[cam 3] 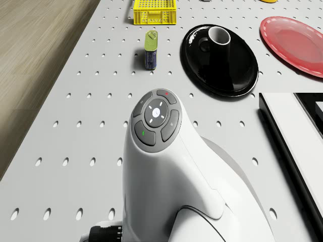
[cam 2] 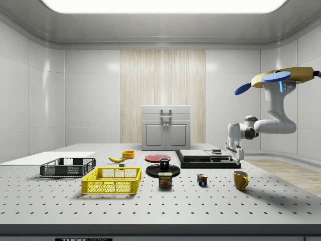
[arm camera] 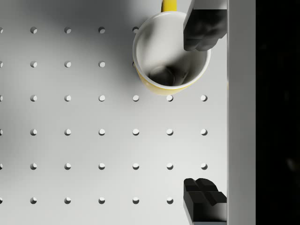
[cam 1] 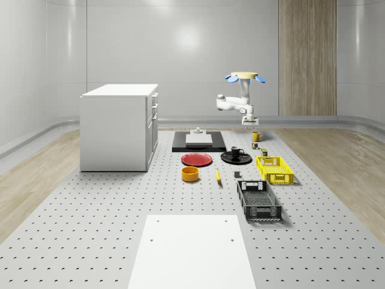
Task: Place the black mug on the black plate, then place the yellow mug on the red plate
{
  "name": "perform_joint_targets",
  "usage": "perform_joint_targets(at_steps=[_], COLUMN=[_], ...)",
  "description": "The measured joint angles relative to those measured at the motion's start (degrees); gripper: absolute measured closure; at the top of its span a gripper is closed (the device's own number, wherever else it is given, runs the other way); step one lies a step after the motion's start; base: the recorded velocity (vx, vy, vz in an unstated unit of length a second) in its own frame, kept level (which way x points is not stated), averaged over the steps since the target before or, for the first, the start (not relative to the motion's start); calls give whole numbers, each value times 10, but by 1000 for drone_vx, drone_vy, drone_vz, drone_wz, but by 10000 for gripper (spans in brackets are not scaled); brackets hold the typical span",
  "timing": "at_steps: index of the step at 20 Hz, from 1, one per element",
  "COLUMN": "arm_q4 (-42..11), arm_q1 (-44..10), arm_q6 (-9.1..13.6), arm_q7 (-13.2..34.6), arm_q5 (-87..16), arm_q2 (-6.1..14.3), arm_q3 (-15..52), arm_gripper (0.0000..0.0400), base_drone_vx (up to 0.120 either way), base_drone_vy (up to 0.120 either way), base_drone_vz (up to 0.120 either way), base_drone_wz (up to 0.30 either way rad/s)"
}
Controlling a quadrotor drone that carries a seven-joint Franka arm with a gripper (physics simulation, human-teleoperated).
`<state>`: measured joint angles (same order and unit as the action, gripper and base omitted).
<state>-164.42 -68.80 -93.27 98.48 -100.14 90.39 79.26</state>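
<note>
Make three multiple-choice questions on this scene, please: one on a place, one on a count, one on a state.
1. Where is the black mug?
A. on the black plate
B. on the red plate
C. in the yellow basket

2. How many baskets are on the table?
A. one
B. two
C. three

3. How is the gripper?
A. shut on the yellow mug
B. open above the yellow mug
C. shut on the can

Answers: 1 A, the side view shows the mug on the black plate. 2 B, one yellow and one black basket. 3 B, in the wrist view its fingers stand wide apart, one over the mug's rim; the drone hovers above.
</note>
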Motion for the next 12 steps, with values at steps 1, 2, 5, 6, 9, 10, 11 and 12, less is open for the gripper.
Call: perform_joint_targets(at_steps=[1,2,5,6,9,10,11,12], arm_q4=[0,0,0,0,0,0,0,0], arm_q1=[0,0,0,0,0,0,0,0], arm_q6=[0,0,0,0,0,0,0,0], arm_q7=[0,0,0,0,0,0,0,0], arm_q5=[0,0,0,0,0,0,0,0], arm_q2=[0,0,0,0,0,0,0,0], arm_q3=[0,0,0,0,0,0,0,0], arm_gripper=[0,0,0,0,0,0,0,0], base_drone_vx=[0,0,0,0,0,0,0,0], base_drone_vy=[120,120,40,0,0,0,0,0], base_drone_vz=[0,0,0,0,-80,-120,-120,-120], base_drone_wz=[0,0,0,0,0,0,0,0])
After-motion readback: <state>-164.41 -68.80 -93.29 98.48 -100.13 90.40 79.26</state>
